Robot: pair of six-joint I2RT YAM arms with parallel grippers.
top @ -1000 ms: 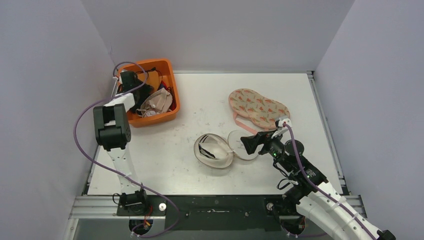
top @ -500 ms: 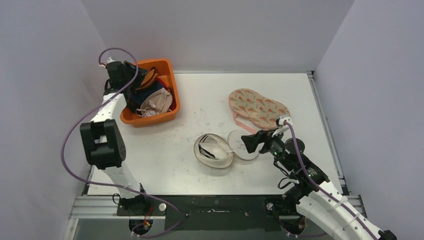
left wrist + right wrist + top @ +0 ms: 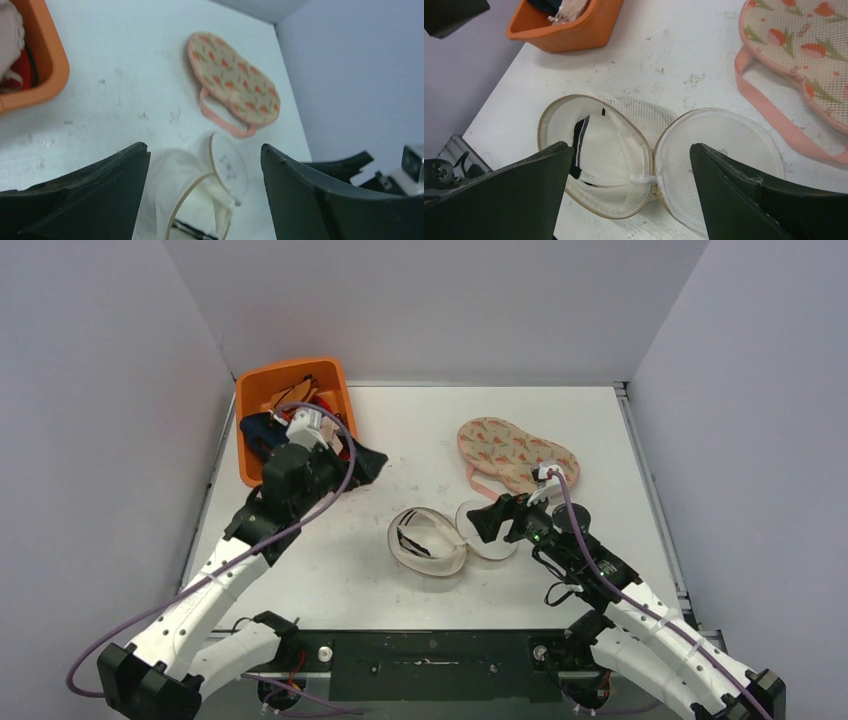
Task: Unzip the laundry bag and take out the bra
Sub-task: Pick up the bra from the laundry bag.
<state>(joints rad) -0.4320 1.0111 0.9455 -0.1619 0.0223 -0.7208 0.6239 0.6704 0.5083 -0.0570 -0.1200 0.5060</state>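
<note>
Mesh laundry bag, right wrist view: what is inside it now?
The bag lies open, its lid flipped aside. Inside sits white padded fabric with a black strip. Whatever lies beneath that fabric is covered, so I cannot tell.

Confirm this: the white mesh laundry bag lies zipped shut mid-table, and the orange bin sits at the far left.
Not quite: the white mesh laundry bag lies unzipped, lid folded open, as the right wrist view shows. The orange bin does sit far left.
</note>
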